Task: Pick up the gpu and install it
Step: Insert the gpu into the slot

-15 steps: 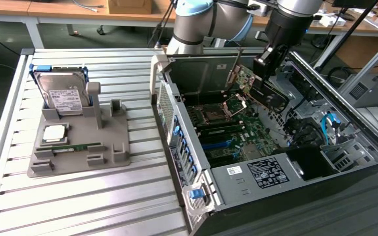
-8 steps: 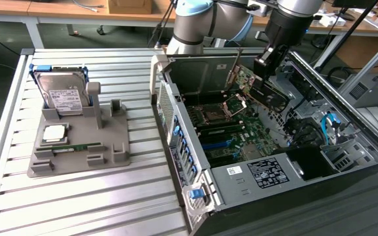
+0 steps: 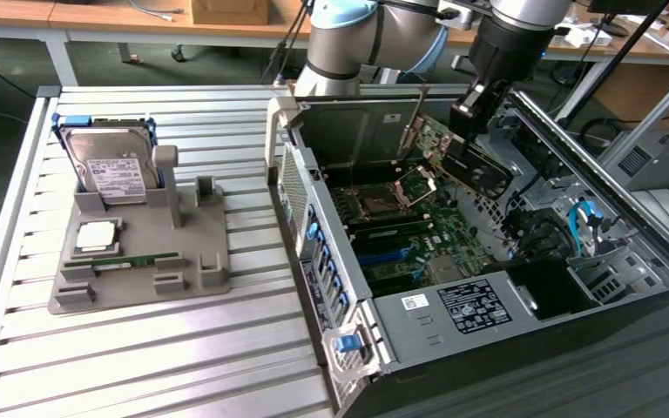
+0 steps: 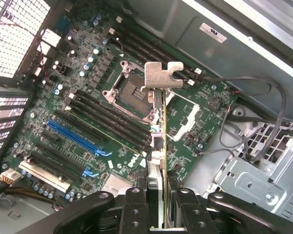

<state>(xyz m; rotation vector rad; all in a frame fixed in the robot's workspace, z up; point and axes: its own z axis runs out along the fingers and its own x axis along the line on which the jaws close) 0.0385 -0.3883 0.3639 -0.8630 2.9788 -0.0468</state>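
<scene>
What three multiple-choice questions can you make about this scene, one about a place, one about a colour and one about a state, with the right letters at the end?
1. Where is the gpu?
A. flat on the slatted table
B. in the claw, over the open computer case
C. on the floor

2. What colour is the motherboard?
A. red
B. white
C. green

3. How is the hard drive placed on the gray tray?
A. standing on edge
B. lying flat
C. hanging from a cable

Right letters:
1 B, the claw clamps the gpu above the motherboard.
2 C, the board is green around its sockets and slots.
3 A, it stands in the tray's holder with its white label showing.
</scene>
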